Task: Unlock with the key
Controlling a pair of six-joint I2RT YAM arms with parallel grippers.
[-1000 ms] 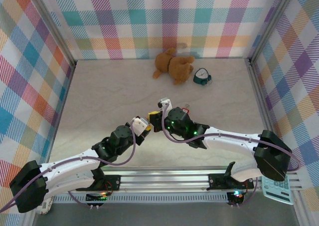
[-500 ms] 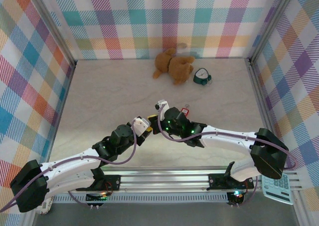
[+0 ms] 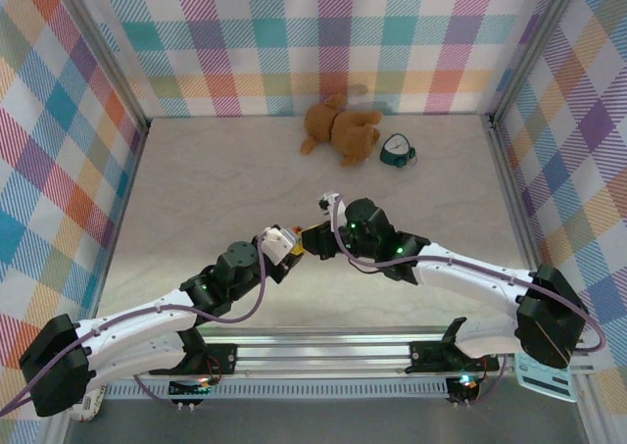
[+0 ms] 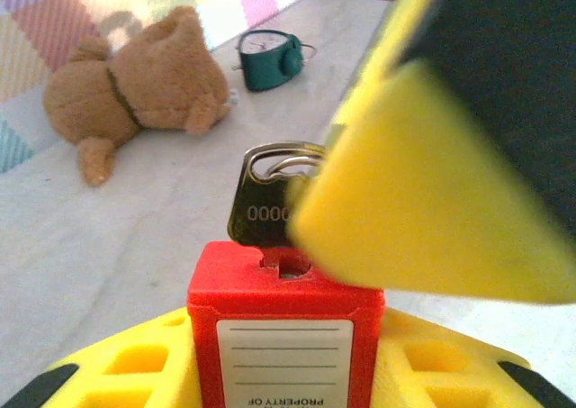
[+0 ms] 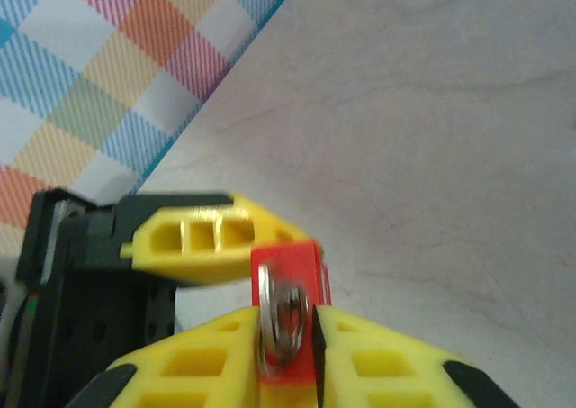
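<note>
step in hand, by my reading: turning the key (image 4: 263, 212) in the padlock (image 4: 283, 336).
the key sits in the keyhole on the padlock's upper face. its head and ring (image 4: 292, 160) stick up.
left gripper (image 3: 293, 250): clamped on the red body, yellow fingers (image 4: 126, 367) on either side.
right gripper (image 3: 316, 240): jaws narrow about the key head. cannot tell whether they pinch it or only flank it.

to do it well:
- get a firm pinch on the flats of the head.
- twist about the key's own axis, with no sideways push.
- have the left hold the body rigid so it does not spin along.

risk: pads slipping off the thin head.

count: key 1, ring 1, padlock 1, teddy (image 3: 339, 130) 1, green clock (image 3: 397, 150) 1, grippers 2.
</note>
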